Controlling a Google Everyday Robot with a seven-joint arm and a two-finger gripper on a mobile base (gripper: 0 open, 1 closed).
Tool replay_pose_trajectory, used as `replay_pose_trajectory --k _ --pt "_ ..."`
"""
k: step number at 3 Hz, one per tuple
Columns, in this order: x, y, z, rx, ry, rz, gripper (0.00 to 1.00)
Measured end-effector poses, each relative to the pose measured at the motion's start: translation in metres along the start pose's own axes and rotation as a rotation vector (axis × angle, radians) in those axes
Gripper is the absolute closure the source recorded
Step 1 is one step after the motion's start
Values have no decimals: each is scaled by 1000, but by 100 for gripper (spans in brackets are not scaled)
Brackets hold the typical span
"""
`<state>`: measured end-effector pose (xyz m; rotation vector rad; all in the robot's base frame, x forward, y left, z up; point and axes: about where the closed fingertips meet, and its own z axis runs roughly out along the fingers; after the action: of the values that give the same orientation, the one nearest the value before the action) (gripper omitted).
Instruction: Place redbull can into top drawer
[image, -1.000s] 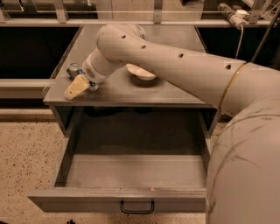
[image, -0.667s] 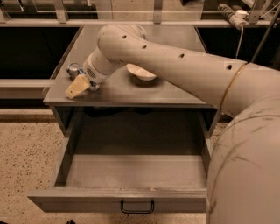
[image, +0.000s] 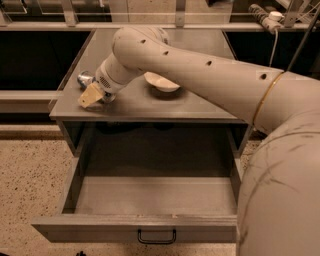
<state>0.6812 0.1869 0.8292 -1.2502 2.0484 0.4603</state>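
The redbull can lies on its side on the grey cabinet top near the left edge, its shiny round end facing left. My gripper is at the can, with one tan finger in front of it; most of the can's body is hidden behind the wrist. The top drawer is pulled wide open below, with its flat grey front and dark handle toward me.
A white bowl sits on the cabinet top just right of the gripper, partly under my arm. My arm sweeps in from the right across the top. Speckled floor lies to the left.
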Motion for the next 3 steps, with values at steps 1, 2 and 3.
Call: replay_pose_trajectory --k 1,2,3 --pt "0 0 0 0 0 0 100" --pt "0 0 0 0 0 0 100" --pt "-6 0 -6 0 0 0 100"
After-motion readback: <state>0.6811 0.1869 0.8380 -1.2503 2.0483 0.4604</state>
